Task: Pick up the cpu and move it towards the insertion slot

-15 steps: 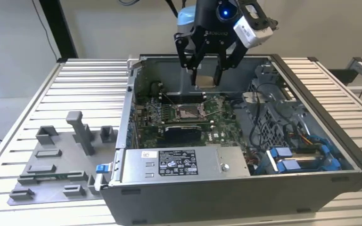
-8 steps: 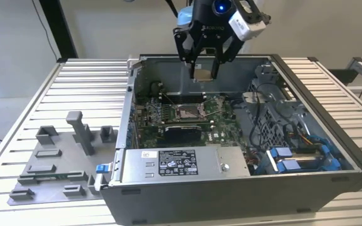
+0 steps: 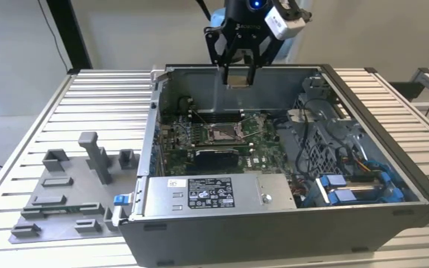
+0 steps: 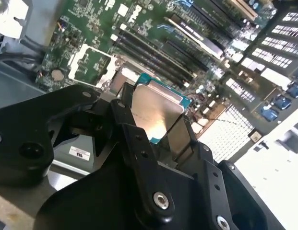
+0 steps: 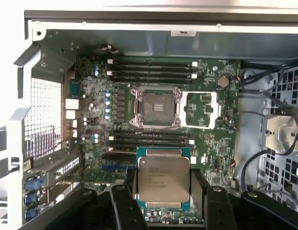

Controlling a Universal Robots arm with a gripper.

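Black two-finger gripper (image 5: 164,203) being seen closed on flat square silvery-topped cpu (image 5: 163,178), held by opposite edges. Pickup done; cpu being carried above open computer case (image 3: 423,187), apart from metal-framed square insertion slot (image 5: 155,107); reaching slot remaining.

cpu (image 5: 163,178): brushed metal lid, satin | insertion slot (image 5: 156,107): shiny metal frame | gripper (image 5: 163,201): matt black

Bright, even daylight; blown-out edges
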